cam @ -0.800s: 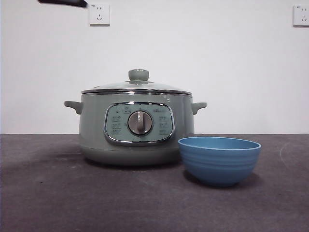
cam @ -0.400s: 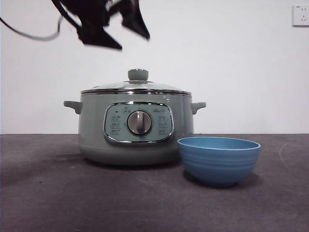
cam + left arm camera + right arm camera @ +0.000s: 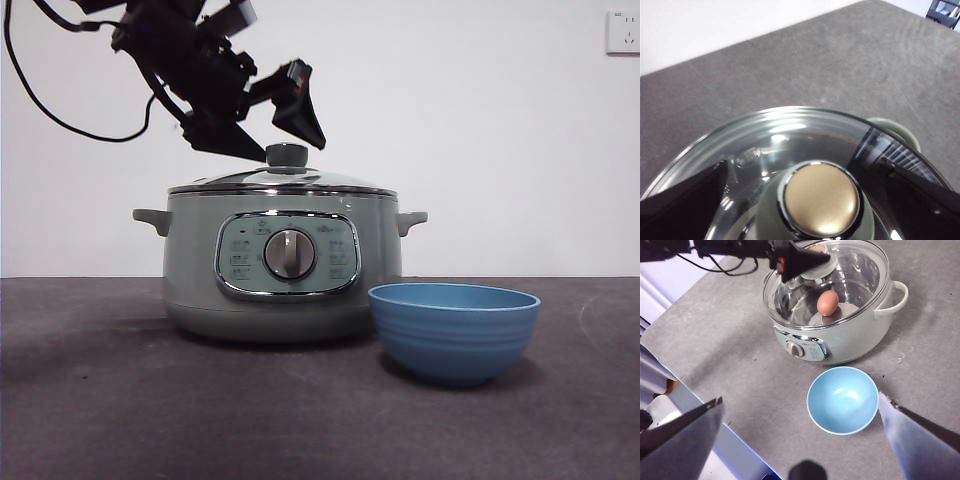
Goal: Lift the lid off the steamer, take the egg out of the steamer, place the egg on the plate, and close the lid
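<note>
At the upper left of the front view, the left gripper [image 3: 283, 142] has come down since half a second ago: then it hung clear above the pot, now its two black jaws stand wide apart with their tips level with the knob [image 3: 287, 154], one on each side. They grip nothing yet; its own wrist view shows the left gripper [image 3: 810, 197] straddling the pale knob [image 3: 821, 199], with a gap on both sides. A second ago only a black tip showed at the top edge of the front view.

Below it, the lid [image 3: 282, 181] sits closed on the steamer [image 3: 281, 268], unmoved across the three moments. Through the glass in the right wrist view, the egg [image 3: 827, 302] stands inside the steamer [image 3: 840, 340], under the lid [image 3: 860, 275].

Just right of the steamer, and nearer the front camera, the blue bowl [image 3: 454, 331] stands empty on the grey table [image 3: 100, 400], where it was before.

Well back from these things, the right gripper [image 3: 802, 432] is held high above the table with its jaws spread far apart, holding nothing.
</note>
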Robot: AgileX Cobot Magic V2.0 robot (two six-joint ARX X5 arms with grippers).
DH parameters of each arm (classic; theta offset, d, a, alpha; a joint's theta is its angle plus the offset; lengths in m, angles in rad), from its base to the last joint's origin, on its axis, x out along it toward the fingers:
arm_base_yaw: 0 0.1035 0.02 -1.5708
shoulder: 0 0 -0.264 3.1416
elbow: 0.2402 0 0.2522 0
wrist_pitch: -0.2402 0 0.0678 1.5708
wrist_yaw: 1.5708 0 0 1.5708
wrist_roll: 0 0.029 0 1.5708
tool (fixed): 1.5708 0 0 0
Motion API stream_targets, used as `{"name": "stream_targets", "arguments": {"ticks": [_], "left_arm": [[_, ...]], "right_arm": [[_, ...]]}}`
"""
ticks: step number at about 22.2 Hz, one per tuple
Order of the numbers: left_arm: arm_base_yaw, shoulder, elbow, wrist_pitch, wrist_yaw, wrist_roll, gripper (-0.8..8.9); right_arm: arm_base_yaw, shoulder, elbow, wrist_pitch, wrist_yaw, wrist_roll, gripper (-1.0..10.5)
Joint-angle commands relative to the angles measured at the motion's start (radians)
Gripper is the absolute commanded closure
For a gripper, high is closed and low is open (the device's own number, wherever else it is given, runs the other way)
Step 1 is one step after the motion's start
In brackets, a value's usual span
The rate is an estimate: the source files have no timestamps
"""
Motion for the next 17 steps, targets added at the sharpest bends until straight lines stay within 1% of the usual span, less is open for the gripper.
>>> {"name": "stream_targets", "arguments": {"ticks": [1, 8, 9, 12, 14, 17], "left_arm": [[-0.014, 0.014, 0.002, -0.006, -0.026, 0.012, 3.11], [-0.021, 0.060, 0.002, -0.055, -0.043, 0.011, 3.17], [-0.021, 0.061, 0.002, -0.060, -0.047, 0.011, 3.44], [-0.021, 0.061, 0.002, -0.047, -0.043, 0.008, 5.86], [-0.021, 0.061, 0.002, -0.050, -0.043, 0.007, 8.31], [-0.021, 0.061, 0.002, -0.054, -0.040, 0.007, 8.21]], "right_arm": [[0.002, 0.008, 0.001, 0.005, 0.000, -0.003, 3.8], [0.002, 0.016, 0.001, 0.005, 0.000, -0.003, 3.8], [0.002, 0.016, 0.001, 0.005, 0.000, -0.003, 3.8], [0.002, 0.016, 0.001, 0.005, 0.000, -0.003, 3.8], [0.002, 0.016, 0.001, 0.005, 0.001, -0.003, 3.8], [0.002, 0.016, 0.000, 0.006, 0.005, -0.004, 3.8]]}}
